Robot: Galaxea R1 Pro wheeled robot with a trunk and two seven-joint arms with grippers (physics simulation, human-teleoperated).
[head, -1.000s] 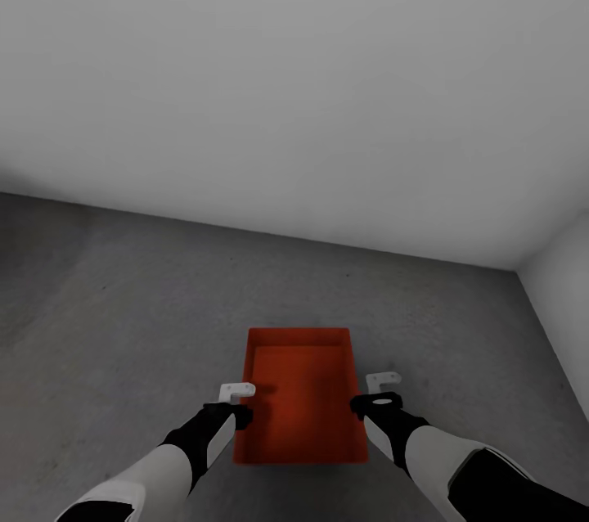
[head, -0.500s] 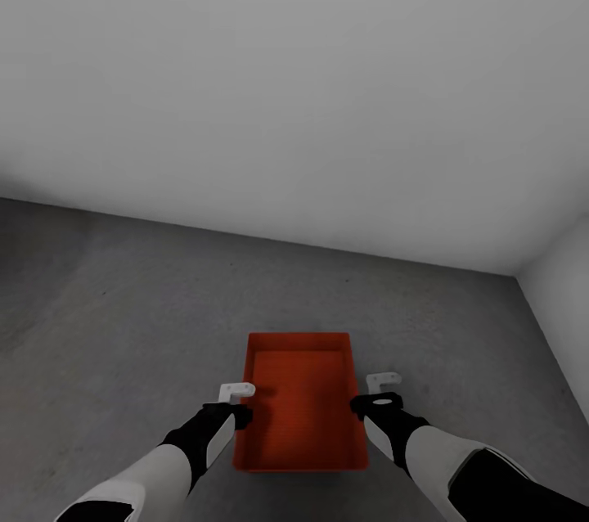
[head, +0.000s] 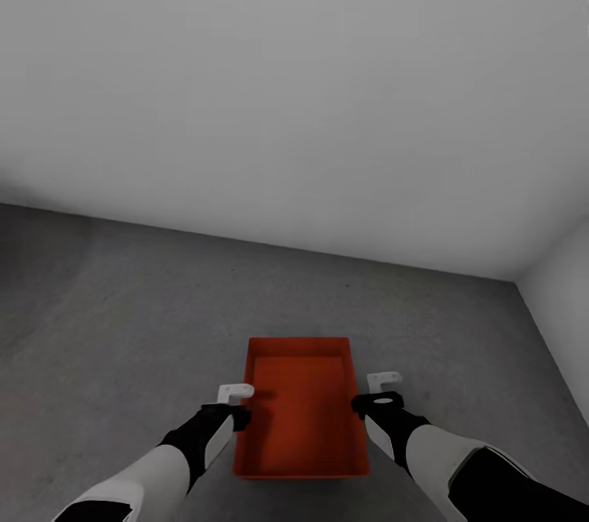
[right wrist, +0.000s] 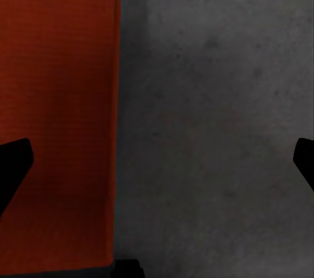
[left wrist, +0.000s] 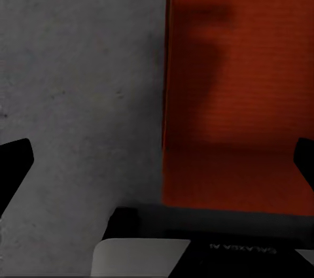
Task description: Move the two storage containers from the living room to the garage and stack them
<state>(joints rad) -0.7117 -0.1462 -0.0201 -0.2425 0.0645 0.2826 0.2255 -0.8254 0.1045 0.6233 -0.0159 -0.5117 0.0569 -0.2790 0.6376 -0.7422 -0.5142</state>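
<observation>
One orange-red storage container (head: 299,416) sits lidless on the garage's dark grey floor (head: 123,317), long side pointing away from me. My left gripper (head: 237,411) hangs at its left wall and my right gripper (head: 370,407) at its right wall. In the left wrist view the left gripper (left wrist: 157,160) is wide open, astride the wall of the container (left wrist: 242,95), touching nothing. In the right wrist view the right gripper (right wrist: 157,160) is also wide open, with the container (right wrist: 59,95) under one finger and bare floor (right wrist: 216,108) under the other.
A pale grey wall (head: 294,96) stands ahead, and a second wall (head: 564,293) meets it at a corner on the right. Open concrete lies to the left of the container and beyond it.
The whole head picture has slid down slightly, floor line and container together, so the camera moved. Both arms keep their place beside the container, and the grippers stay open.
</observation>
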